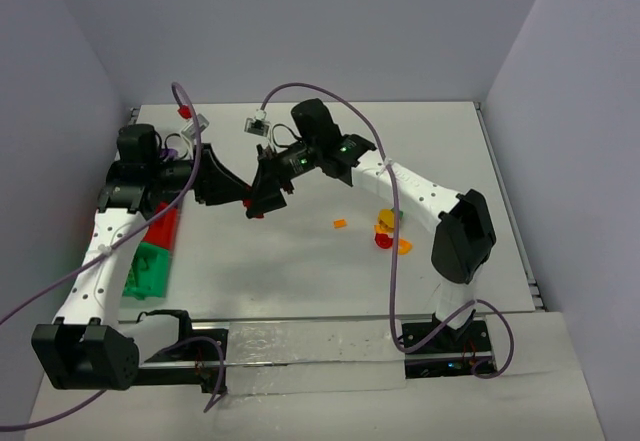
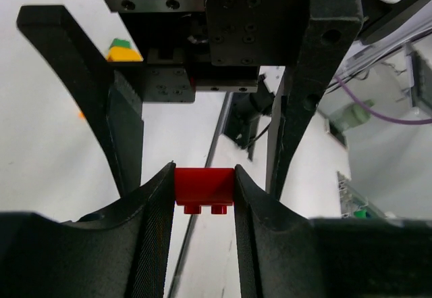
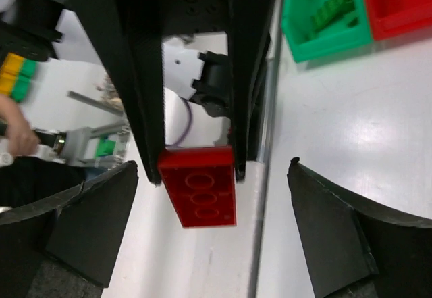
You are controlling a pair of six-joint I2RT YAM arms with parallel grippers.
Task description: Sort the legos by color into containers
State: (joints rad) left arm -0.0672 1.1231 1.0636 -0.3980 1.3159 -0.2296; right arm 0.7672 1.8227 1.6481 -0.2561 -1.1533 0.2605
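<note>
White table point(image 1: 300, 281): green pieces point(image 3: 331, 11) already binned in green container point(image 3: 317, 46); red lego point(image 2: 204, 188) clamped by left gripper point(image 2: 204, 176), right gripper point(image 3: 212, 166) spread wide; loose legos point(image 1: 385, 233) left unsorted.

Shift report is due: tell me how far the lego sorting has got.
Done: green pieces lie in the green plastic bin. In hand: the left gripper is shut on a small red plastic brick, with the right gripper open around it. Left: that brick has not reached the red plastic bin, and loose yellow, orange and red pieces lie on the white table by the right arm.
</note>
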